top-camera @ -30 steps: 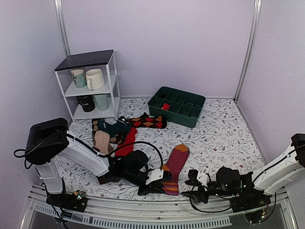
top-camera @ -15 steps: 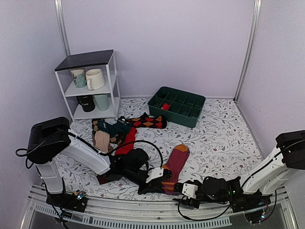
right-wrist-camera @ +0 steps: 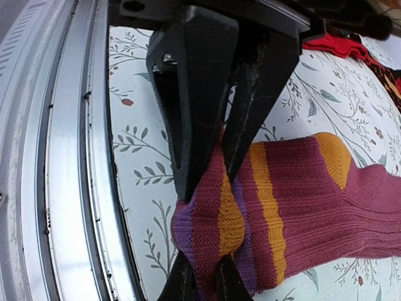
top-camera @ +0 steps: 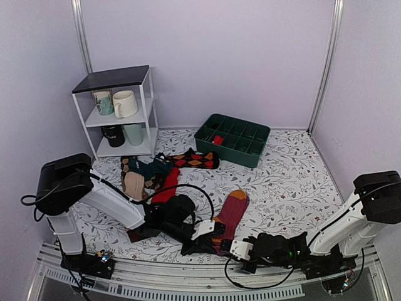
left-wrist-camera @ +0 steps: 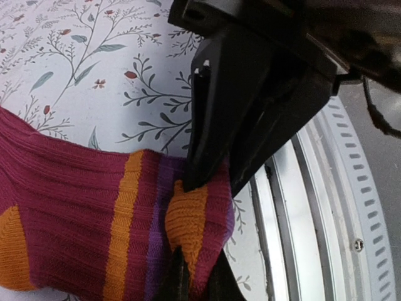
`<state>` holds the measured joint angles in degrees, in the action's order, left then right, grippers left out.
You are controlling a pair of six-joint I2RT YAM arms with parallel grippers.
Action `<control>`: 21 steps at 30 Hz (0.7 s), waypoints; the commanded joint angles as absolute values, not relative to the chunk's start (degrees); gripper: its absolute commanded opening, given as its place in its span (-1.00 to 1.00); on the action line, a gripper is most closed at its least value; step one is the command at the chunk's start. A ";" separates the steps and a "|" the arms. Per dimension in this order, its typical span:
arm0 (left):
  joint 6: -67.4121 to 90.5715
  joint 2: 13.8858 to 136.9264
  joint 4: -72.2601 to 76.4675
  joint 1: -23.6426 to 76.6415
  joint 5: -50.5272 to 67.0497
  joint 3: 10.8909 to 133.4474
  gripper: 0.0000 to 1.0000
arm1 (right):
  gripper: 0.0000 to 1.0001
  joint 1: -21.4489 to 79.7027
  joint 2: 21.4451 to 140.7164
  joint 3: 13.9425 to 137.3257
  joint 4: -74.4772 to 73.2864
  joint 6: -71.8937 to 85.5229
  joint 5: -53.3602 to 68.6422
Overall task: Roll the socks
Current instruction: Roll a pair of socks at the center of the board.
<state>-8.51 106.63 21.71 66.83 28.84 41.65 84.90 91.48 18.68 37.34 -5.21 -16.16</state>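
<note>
The floral tablecloth ends at a metal rail along the bottom of the frame. Just above it, low centre, the maroon sock lies with its striped cuff bunched. The left gripper and right gripper both pinch that cuff, fingers nearly closed. With 2 grippers this crowded, they may collide, or the knit may slip and the roll loosen.

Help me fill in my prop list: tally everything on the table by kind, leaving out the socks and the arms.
Mugs: 4
Shelf rack: 1
Green divided bin: 1
Total: 6
</note>
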 commanded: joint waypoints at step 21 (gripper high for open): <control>-27.96 92.36 41.01 74.12 5.91 25.02 -0.14 | -0.93 68.88 91.84 20.70 16.27 27.59 19.61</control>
<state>-23.35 89.78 37.58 72.49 7.88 24.53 71.44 90.37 21.30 31.79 20.60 8.91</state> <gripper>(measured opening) 0.426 0.079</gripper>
